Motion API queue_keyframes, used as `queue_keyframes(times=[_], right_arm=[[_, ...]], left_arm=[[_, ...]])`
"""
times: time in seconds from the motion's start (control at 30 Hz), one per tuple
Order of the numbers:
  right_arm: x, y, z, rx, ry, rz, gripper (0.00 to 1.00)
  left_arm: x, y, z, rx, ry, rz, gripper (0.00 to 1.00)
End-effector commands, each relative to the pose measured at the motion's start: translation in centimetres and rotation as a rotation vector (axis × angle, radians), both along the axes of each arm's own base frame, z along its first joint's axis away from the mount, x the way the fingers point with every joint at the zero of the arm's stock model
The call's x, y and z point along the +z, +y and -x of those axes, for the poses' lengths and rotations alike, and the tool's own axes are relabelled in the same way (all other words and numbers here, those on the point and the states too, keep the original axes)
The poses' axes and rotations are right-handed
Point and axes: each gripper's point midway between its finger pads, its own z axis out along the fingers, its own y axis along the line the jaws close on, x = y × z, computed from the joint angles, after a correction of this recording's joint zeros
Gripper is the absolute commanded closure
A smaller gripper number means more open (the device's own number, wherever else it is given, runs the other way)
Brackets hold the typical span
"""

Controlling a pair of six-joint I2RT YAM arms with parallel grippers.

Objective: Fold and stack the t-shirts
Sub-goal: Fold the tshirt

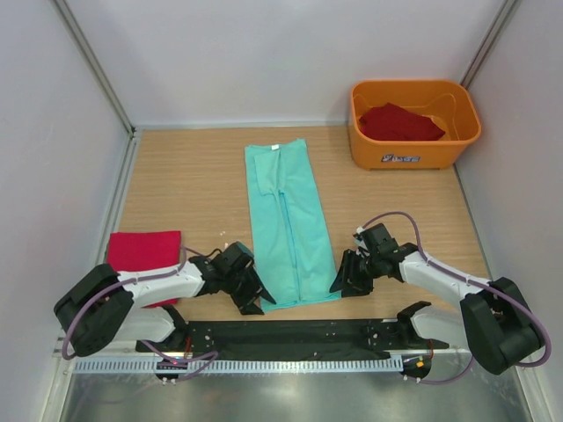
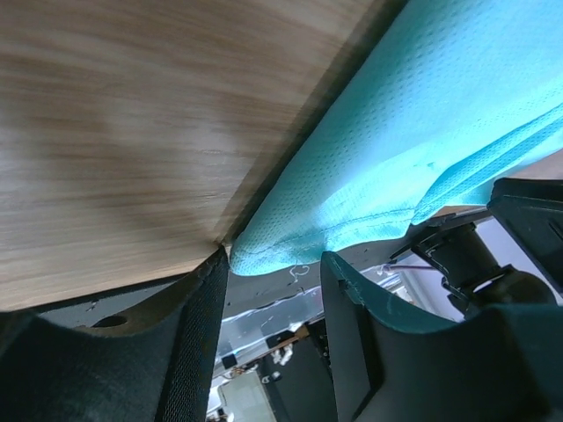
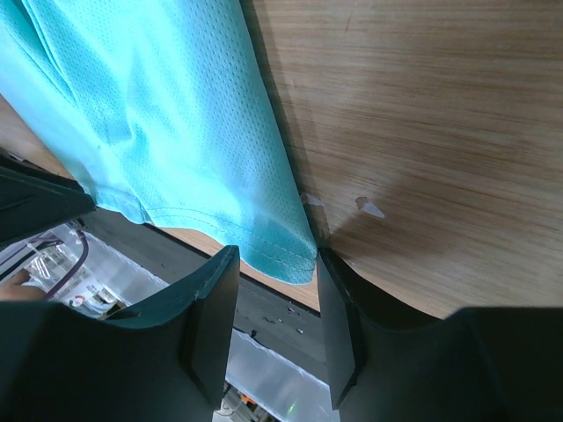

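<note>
The mint-green t-shirt (image 1: 288, 220) lies on the wooden table, folded lengthwise into a long strip, with its white neck label at the far end. My left gripper (image 1: 255, 301) is open at the strip's near left corner. In the left wrist view the hem corner (image 2: 281, 251) sits at the tips of the open gripper (image 2: 274, 290). My right gripper (image 1: 341, 281) is open at the near right corner. In the right wrist view that corner (image 3: 281, 255) lies between the jaws of the gripper (image 3: 277, 294). A folded deep red t-shirt (image 1: 143, 251) lies at the left. Another red shirt (image 1: 400, 123) is in the tub.
The orange plastic tub (image 1: 413, 156) stands at the far right of the table. The black base rail (image 1: 281, 334) runs along the near edge just behind both grippers. White walls close in the left, right and back sides.
</note>
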Motion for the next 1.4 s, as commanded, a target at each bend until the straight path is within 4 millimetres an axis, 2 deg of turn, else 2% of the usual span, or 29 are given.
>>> queue_keyframes(times=[0.0,0.23,0.4,0.67,0.83,0.97,1.0,1.03,1.1,1.13,1.2,1.33,1.37], right_arm=[[-0.5,-0.3,-0.5,-0.008,-0.028,0.018,0.53],[-0.7,-0.3,-0.4,0.008,-0.024,0.020,0.53],[-0.6,-0.3,-0.4,0.013,-0.030,0.018,0.53],[-1.0,-0.3,0.0,0.013,-0.016,0.015,0.53],[-1.6,-0.2,0.2,0.017,0.001,0.008,0.53],[-1.8,-0.2,0.3,0.019,0.001,0.007,0.55],[-1.8,-0.2,0.3,0.019,0.003,0.006,0.59],[-1.8,-0.2,0.3,0.022,0.003,0.007,0.62],[-1.9,-0.4,0.4,0.019,0.008,0.014,0.84],[-2.0,-0.4,0.5,0.023,0.011,0.017,0.96],[-2.1,-0.5,1.1,0.037,0.030,0.019,0.98],[-1.1,-0.2,1.7,0.052,0.023,0.000,0.98],[-0.6,0.1,1.6,0.050,0.017,-0.017,0.98]], left_arm=[[-3.7,5.0,1.8,0.062,0.040,-0.227,0.50],[-3.7,6.5,1.5,0.101,0.010,-0.289,0.47],[-3.6,6.2,-0.2,0.141,-0.080,-0.267,0.49],[-4.9,5.0,-0.2,0.061,-0.047,-0.279,0.57],[-5.1,5.5,-0.1,0.066,-0.045,-0.296,0.66],[-5.1,5.8,-0.1,0.075,-0.052,-0.303,0.69],[-5.2,5.9,-0.1,0.077,-0.054,-0.307,0.70],[-5.2,5.9,-0.1,0.077,-0.056,-0.307,0.76],[-5.1,5.8,-0.2,0.063,-0.067,-0.304,0.84],[-4.8,5.5,-0.5,0.055,-0.076,-0.295,0.92],[-4.6,5.4,-0.5,0.030,-0.081,-0.299,1.00],[-3.6,4.7,-0.5,-0.003,-0.083,-0.272,1.00],[-2.7,4.2,-1.0,-0.010,-0.100,-0.263,1.00]])
